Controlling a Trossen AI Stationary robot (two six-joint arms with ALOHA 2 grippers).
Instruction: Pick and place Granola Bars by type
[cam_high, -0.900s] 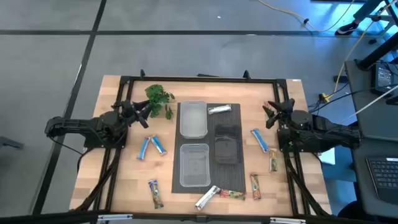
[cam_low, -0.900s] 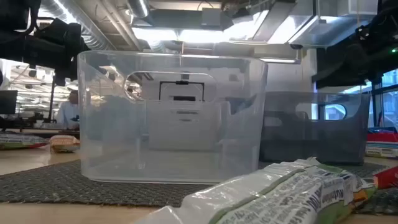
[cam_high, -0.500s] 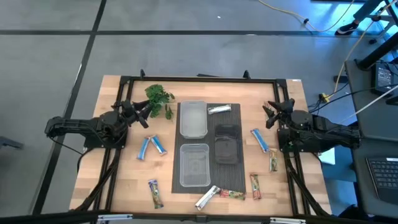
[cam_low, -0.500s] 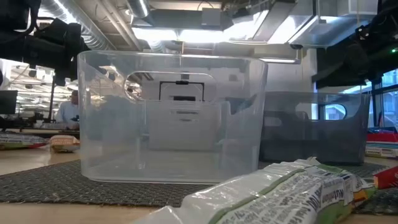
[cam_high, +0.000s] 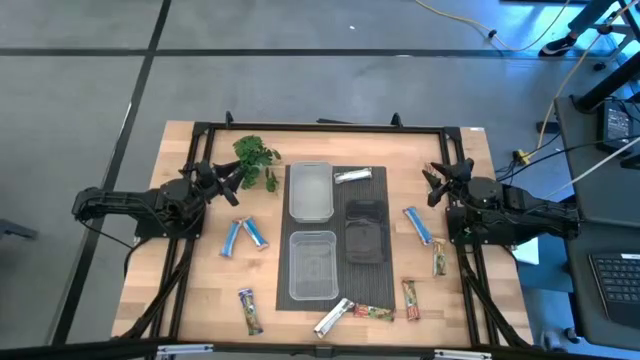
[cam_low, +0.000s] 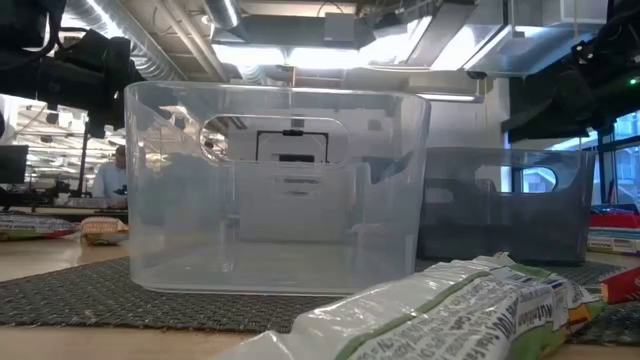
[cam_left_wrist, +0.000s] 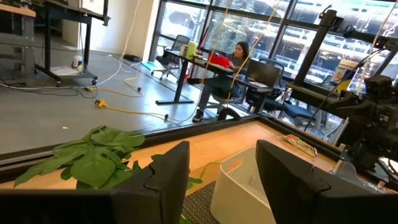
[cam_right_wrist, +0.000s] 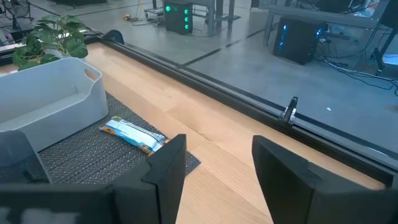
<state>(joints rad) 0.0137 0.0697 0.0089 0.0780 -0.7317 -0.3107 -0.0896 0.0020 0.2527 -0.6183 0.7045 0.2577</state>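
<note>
The left gripper (cam_high: 238, 179) hangs at the table's left edge, fingers parted and holding nothing, just beside the leafy sprig (cam_high: 256, 156). Below it lie two blue bars (cam_high: 243, 235), and a brown-green bar (cam_high: 250, 311) lies near the front. On the dark mat (cam_high: 372, 213) stand two clear tubs (cam_high: 311, 190) and a silver bar (cam_high: 352, 176). Another blue bar (cam_high: 417, 225) lies by the right gripper (cam_high: 430, 186), also parted and empty.

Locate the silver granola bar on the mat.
High view: silver granola bar lies at the dark mat's far edge, just right of the far clear tub.
</note>
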